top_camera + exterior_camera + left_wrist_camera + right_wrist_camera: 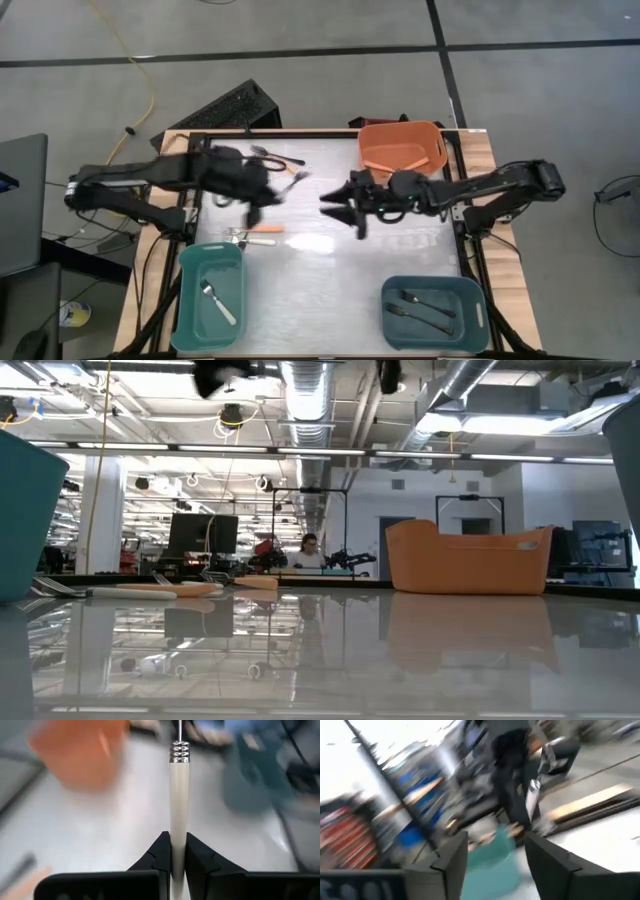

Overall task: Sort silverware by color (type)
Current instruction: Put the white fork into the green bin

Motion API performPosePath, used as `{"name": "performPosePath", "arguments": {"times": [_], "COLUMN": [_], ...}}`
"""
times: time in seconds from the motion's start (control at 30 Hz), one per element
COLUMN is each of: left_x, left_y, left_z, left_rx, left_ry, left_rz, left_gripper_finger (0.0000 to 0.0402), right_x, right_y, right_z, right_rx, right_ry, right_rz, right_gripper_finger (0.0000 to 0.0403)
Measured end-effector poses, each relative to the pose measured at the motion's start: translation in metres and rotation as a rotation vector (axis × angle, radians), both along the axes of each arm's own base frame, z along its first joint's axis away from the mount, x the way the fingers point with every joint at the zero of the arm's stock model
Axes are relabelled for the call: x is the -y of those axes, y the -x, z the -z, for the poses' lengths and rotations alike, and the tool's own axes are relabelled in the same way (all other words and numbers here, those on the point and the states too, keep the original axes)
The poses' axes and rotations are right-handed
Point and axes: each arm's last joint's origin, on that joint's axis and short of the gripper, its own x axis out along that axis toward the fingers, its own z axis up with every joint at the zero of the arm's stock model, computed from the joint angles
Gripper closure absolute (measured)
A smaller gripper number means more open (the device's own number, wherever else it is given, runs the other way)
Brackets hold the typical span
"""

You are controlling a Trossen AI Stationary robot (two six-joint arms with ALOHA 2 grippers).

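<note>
While both arms hang above the middle of the surface, the layout reads as follows.

Left claw: raised over the left-centre, fingers pinched tight on the handle of a white-handled utensil; the handle runs straight out between them to a ribbed metal collar, and the head lies beyond the edge of the left wrist view.

Right claw: raised near the centre, just in front of the orange bin; fingers spread wide with nothing between them.

Loose silverware, far side: one dark-handled piece and one orange-handled piece, beside the left arm.

Loose silverware, left side: orange-handled and pale-handled pieces lying together just beyond the left teal bin.

Left teal bin contents: one white-handled fork.

Right teal bin contents: two black-handled pieces.

Orange bin contents: at least one orange-handled piece.

Background, low view: a person behind a desk, well beyond the surface.
</note>
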Motion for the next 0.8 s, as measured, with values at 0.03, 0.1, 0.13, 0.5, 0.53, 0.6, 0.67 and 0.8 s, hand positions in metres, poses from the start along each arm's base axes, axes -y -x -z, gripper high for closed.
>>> {"name": "performPosePath", "arguments": {"times": [0.03,0.1,0.13,0.5,0.53,0.6,0.67,0.8], "left_x": [0.002,0.011,0.017,0.092,0.097,0.107,0.119,0.134], "left_y": [0.011,0.033,0.043,0.11,0.111,0.113,0.115,0.118], "left_z": [-0.005,-0.011,-0.012,0.03,0.038,0.052,0.065,0.091], "left_rx": [-0.074,-0.237,-0.304,-0.831,-0.877,-0.955,-0.998,-1.03], "left_ry": [0.057,0.212,0.297,0.7,0.735,0.782,0.823,0.914], "left_rz": [0.053,0.159,0.202,0.227,0.18,0.117,0.09,-0.069], "left_gripper_finger": [0.039,0.039,0.039,0.039,0.039,0.039,0.039,0.0385], "right_x": [-0.001,-0.003,-0.004,-0.006,-0.006,-0.007,-0.007,-0.004], "right_y": [0.005,0.012,0.016,0.008,0.006,0.004,0.001,-0.002], "right_z": [-0.002,-0.002,-0.001,0.028,0.031,0.036,0.04,0.044], "right_rx": [-0.023,-0.082,-0.118,-0.332,-0.34,-0.362,-0.374,-0.387], "right_ry": [0.002,-0.009,-0.015,-0.006,-0.006,-0.006,-0.006,-0.008], "right_rz": [-0.063,-0.144,-0.161,-0.139,-0.139,-0.141,-0.144,-0.134], "right_gripper_finger": [0.0178,0.0166,0.0164,0.0174,0.0174,0.0174,0.0174,0.0175]}}
